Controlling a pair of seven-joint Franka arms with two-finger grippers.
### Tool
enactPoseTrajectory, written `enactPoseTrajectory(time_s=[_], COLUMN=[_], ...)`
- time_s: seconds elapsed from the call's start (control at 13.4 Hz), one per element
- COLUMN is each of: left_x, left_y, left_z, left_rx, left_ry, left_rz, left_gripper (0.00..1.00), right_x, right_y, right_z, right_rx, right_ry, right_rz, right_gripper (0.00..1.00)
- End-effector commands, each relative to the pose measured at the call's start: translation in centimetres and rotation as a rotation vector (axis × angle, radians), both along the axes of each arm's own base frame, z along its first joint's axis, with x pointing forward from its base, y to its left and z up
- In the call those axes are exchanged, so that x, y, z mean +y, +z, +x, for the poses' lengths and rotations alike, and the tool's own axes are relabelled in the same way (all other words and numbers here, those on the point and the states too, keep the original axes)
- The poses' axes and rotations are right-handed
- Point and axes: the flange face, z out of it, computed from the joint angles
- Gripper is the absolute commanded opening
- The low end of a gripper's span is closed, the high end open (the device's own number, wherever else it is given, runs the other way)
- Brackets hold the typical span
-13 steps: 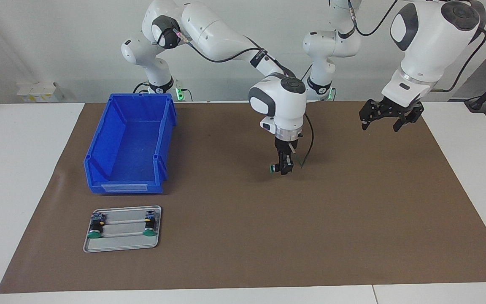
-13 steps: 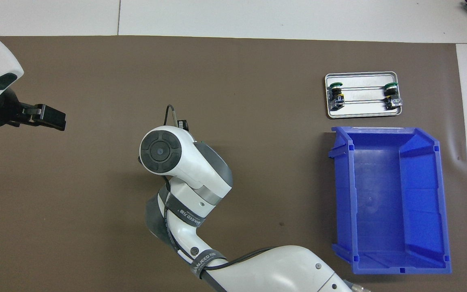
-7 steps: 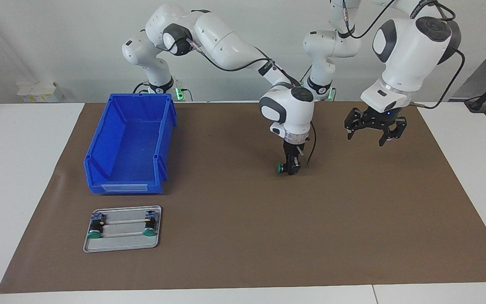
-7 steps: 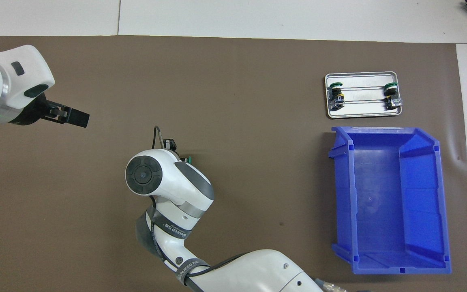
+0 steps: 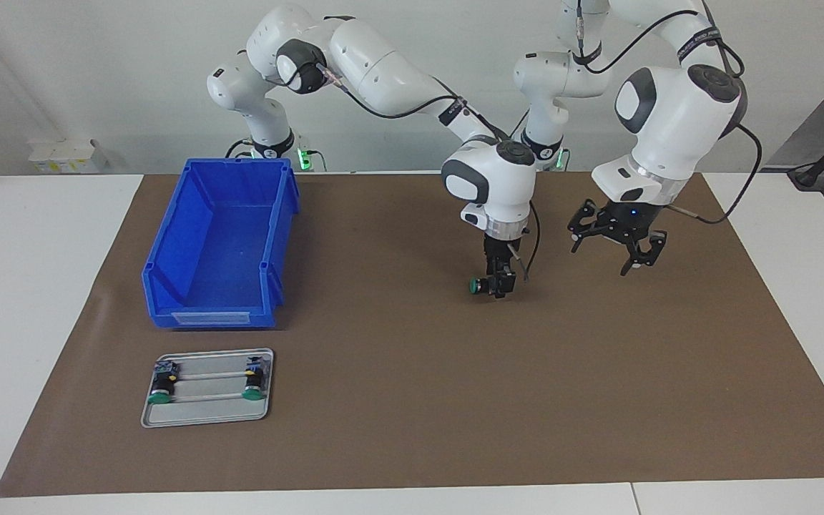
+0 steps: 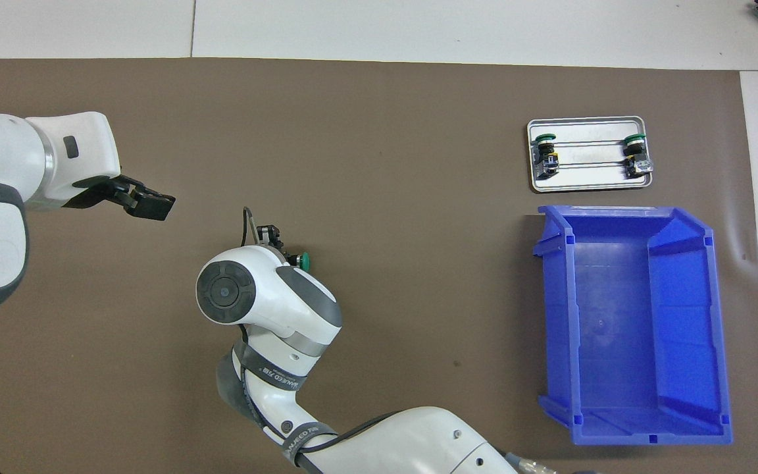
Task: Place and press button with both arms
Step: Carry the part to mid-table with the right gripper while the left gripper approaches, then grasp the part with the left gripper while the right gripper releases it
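Note:
The button [image 5: 478, 285] lies on its side low at the brown mat [image 5: 412, 400], near the middle of the table, green cap [image 6: 304, 262] pointing toward the right arm's end. My right gripper [image 5: 499, 283] comes straight down around its black body; the wrist hides the body in the overhead view. Whether the button rests on the mat or is still gripped I cannot tell. My left gripper [image 5: 614, 254] hangs open and empty over the mat beside it, toward the left arm's end, also seen as the left gripper [image 6: 149, 204] from overhead.
A blue bin [image 5: 219, 243] stands empty at the right arm's end. Farther from the robots, a metal tray [image 5: 204, 416] holds two more green-capped buttons [image 5: 160, 391] [image 5: 254, 387]. The tray [image 6: 589, 187] and the bin [image 6: 629, 322] also show overhead.
My left gripper has come down and in toward the right gripper. The right gripper shifted slightly toward the left arm's end with the button, coming down to the mat.

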Motion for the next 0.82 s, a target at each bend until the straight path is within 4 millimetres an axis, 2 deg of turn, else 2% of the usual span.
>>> enactPoseTrajectory(time_s=[0.0,0.07,0.15,0.3,0.37,0.45,0.52,0.67,0.75], left_x=[-2.0,-3.2,-3.5,-5.4,-6.4,-8.1,-8.7,-11.6,-12.4], left_y=[-2.9,-4.2,-4.9,-6.0,-7.3,-8.1,-9.0,-10.9,-12.0], left_z=[0.2,0.1,0.0,-0.5,-0.6,-1.1,-1.4,-2.4,-2.6], left_rx=[-0.039,-0.061,-0.085,-0.102,-0.086,-0.079,-0.068,-0.054,-0.059], left_ry=[-0.157,-0.192,-0.201,-0.285,-0.32,-0.359,-0.387,-0.446,-0.458], left_rz=[0.005,0.006,0.008,0.018,0.025,0.028,0.033,0.037,0.039], left_gripper=[1.0,1.0,1.0,1.0,1.0,1.0,1.0,1.0,1.0], right_x=[-2.7,-4.3,-6.3,-11.4,-14.0,-16.6,-19.0,-23.8,-26.3], right_y=[3.1,3.6,4.5,7.3,8.8,10.0,11.0,12.9,13.2], right_z=[0.2,0.4,0.8,1.2,1.6,2.0,2.7,4.2,5.3], right_rx=[-0.012,-0.005,-0.002,0.004,0.003,0.006,0.008,0.002,0.014], right_ry=[0.08,0.12,0.155,0.24,0.281,0.324,0.363,0.457,0.514], right_rz=[-0.033,-0.051,-0.064,-0.089,-0.098,-0.112,-0.125,-0.156,-0.181], right_gripper=[1.0,1.0,1.0,1.0,1.0,1.0,1.0,1.0,1.0])
